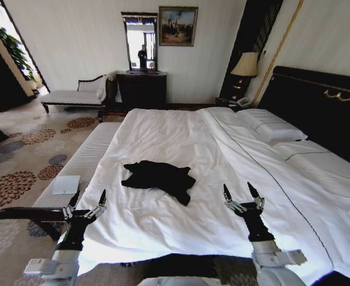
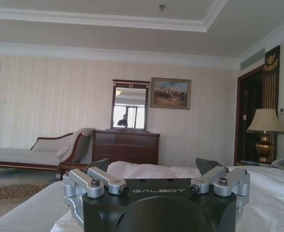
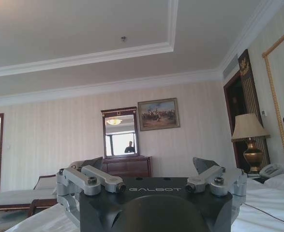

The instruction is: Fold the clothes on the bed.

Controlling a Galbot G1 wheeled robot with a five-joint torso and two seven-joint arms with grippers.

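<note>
Here is the bed [image 1: 163, 137], white sheets spread wide, dark headboard [image 1: 318, 101] on the robot's right. The T-shirt [image 1: 160, 177] lies crumpled in a black heap on the duvet, roughly mid-bed toward the near end, untouched by either arm.

Left end effector [image 1: 86, 201] is raised at the bed's near left corner, fingers pointing up and spread wide, nothing between them. It sits over the edge where the duvet meets the striped bench [image 1: 82, 164] alongside the bed. A small white pad [image 1: 65, 185] rests on that bench, just beside the left fingers in the head view.

Right end effector [image 1: 241, 193] is up too, over the duvet on the near right, fingers wide apart and empty. The shirt lies between the two arms and farther up the bed, well apart from both.

From the left wrist, the left end effector [image 2: 154, 166] shows its two dark fingertips [image 2: 97, 164] splayed, with the dresser [image 2: 126, 146], mirror [image 2: 129, 105] and painting [image 2: 170, 93] on the far wall beyond. The chaise longue [image 2: 35, 152] stands beside the dresser.

From the right wrist, the right end effector [image 3: 149, 165] is likewise wide, the lamp [image 3: 250, 140] and a phone [image 3: 272, 170] off by the headboard side.
</note>
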